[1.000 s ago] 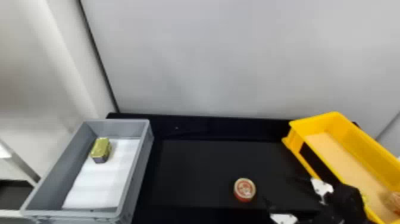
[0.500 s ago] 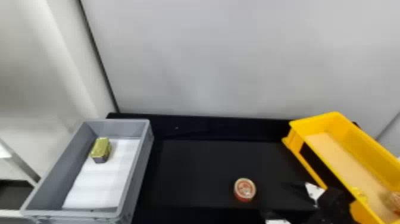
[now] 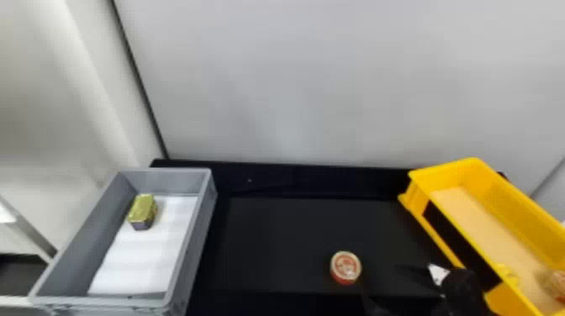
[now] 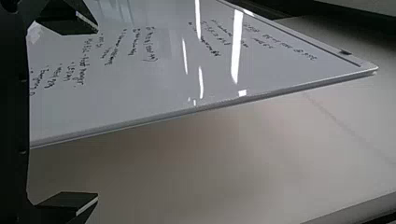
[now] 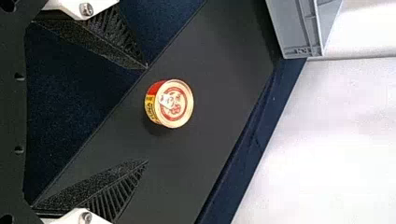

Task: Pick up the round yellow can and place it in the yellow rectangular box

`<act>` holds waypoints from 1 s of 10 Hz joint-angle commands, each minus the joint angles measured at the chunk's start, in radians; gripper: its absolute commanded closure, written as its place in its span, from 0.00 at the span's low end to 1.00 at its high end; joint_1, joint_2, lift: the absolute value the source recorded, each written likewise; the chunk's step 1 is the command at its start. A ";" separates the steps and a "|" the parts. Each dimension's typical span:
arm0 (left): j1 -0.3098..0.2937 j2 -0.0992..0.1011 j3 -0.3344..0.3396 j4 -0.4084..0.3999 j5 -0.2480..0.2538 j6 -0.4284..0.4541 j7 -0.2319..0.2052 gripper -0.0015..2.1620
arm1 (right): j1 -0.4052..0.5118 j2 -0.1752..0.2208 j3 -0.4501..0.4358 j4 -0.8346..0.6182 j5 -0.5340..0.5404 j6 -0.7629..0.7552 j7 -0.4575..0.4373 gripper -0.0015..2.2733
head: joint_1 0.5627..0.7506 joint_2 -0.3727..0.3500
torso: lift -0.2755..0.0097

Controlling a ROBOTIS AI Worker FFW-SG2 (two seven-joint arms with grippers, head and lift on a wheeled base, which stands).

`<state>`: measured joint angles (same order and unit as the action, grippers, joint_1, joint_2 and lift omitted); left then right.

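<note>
The round can, red and yellow on its side with a pale lid, stands on the black table right of centre. Just to its right, near the bottom edge, is my right gripper. In the right wrist view, the can lies slightly beyond the fingertips of the right gripper, which is open, with nothing between its fingers. The yellow rectangular box is at the far right. My left gripper is open and empty, facing a whiteboard and away from the table's things.
A grey crate on the left holds a gold-green tin on a white sheet. Inside the yellow box, items lie near its front end, including a round one. A pale wall rises behind the table.
My right gripper has shifted left and toward the bottom edge in the head view, coming closer to the can. Can, box and crate have stayed put.
</note>
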<state>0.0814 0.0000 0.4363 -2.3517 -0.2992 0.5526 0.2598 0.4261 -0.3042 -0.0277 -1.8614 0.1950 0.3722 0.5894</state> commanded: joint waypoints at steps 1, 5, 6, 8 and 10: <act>-0.002 -0.003 0.001 0.000 -0.001 0.000 0.000 0.01 | -0.056 0.000 0.043 0.061 0.001 -0.007 0.008 0.02 | 0.70 0.53 | 0.75; -0.002 -0.003 -0.002 -0.001 -0.003 -0.002 -0.002 0.01 | -0.182 0.022 0.094 0.196 0.001 -0.064 0.003 0.01 | 0.70 0.53 | 0.75; -0.002 -0.003 -0.004 -0.001 -0.005 -0.002 -0.002 0.01 | -0.210 0.022 0.104 0.226 0.005 -0.075 0.003 0.01 | 0.70 0.53 | 0.75; -0.002 -0.003 -0.005 -0.003 -0.008 -0.005 -0.002 0.01 | -0.239 0.022 0.123 0.275 0.011 -0.090 0.003 0.01 | 0.70 0.53 | 0.75; -0.002 -0.003 -0.005 -0.003 -0.009 -0.005 -0.002 0.01 | -0.259 0.022 0.144 0.321 0.015 -0.098 0.003 0.01 | 0.70 0.53 | 0.75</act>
<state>0.0798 0.0000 0.4312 -2.3546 -0.3074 0.5484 0.2575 0.1807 -0.2822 0.1016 -1.5723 0.2070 0.2795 0.5919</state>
